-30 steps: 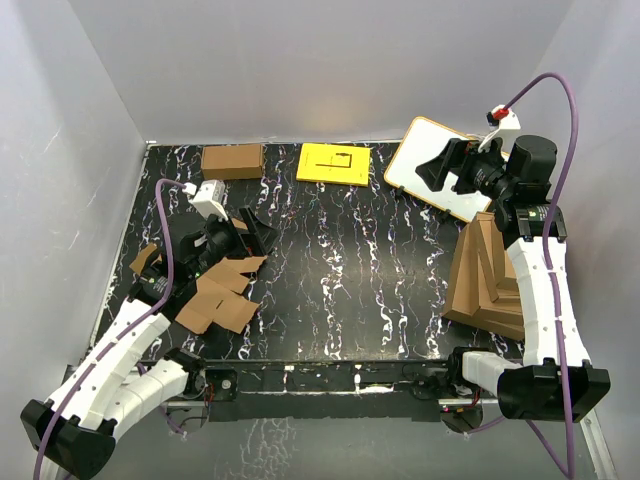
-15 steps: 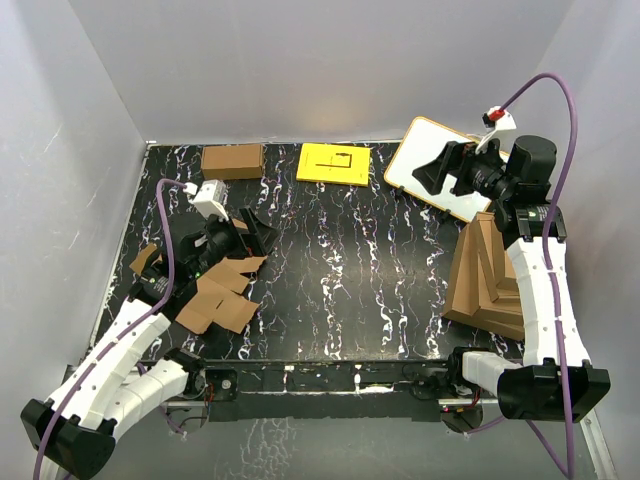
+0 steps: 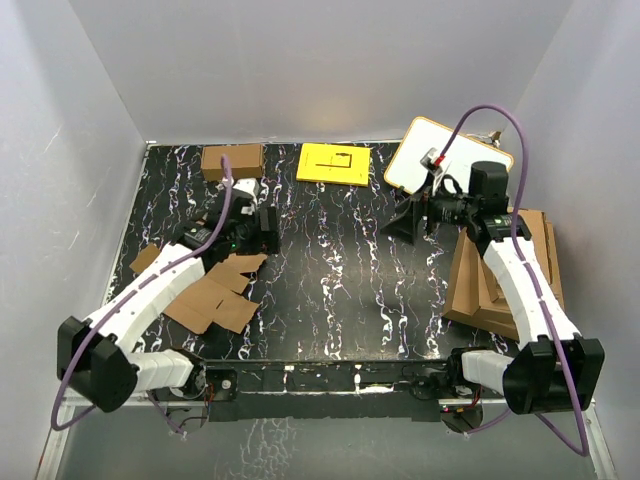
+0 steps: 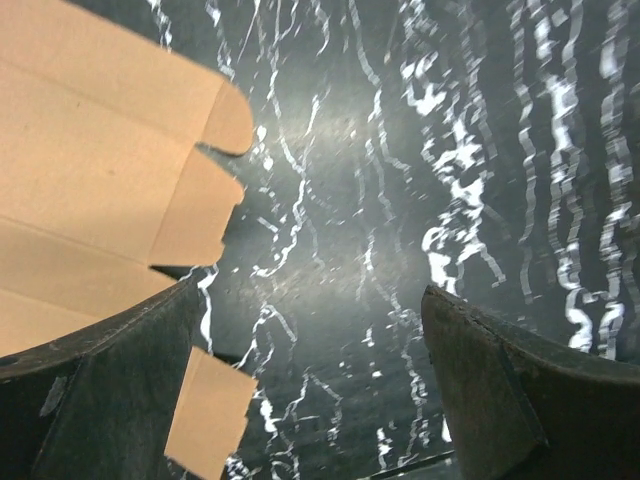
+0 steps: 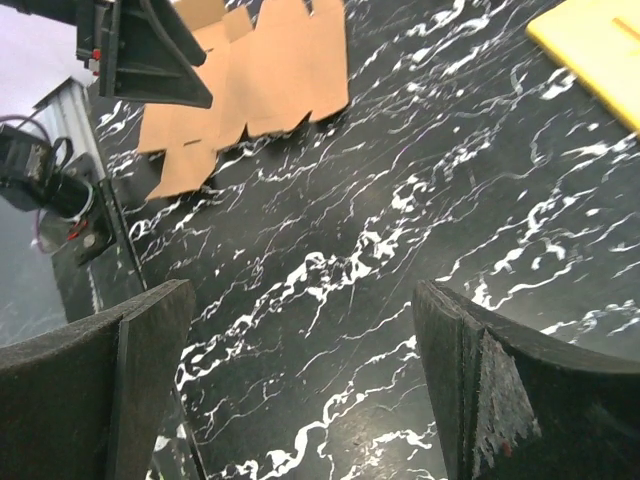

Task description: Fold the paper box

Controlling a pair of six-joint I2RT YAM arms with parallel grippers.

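The paper box (image 3: 213, 297) lies opened out flat on the near left part of the black, white-veined tabletop (image 3: 340, 290), its flaps spread and none of them raised. My left pincer (image 3: 262, 228) hangs over the far right edge of the box, jaws spread wide with nothing between them. In the left wrist view only bare tabletop fills the gap, and the brown flaps run in from the left, passing behind the left finger (image 4: 120, 380). I cannot tell whether that finger touches the cardboard.

My right pincer (image 5: 300, 330) reaches in from the right over the middle of the tabletop, well apart from the box. It is likewise open to its full spread and holds nothing. Its wrist camera looks across the marbled surface toward the box and the left arm.

Along the far edge sit a smaller brown carton (image 3: 232, 160) and, to its right, a yellow sheet (image 3: 335, 163). A white board (image 3: 415, 165) leans at the far right corner. A pile of larger cardboard sheets (image 3: 495, 290) lies at the right edge, beneath the right arm.
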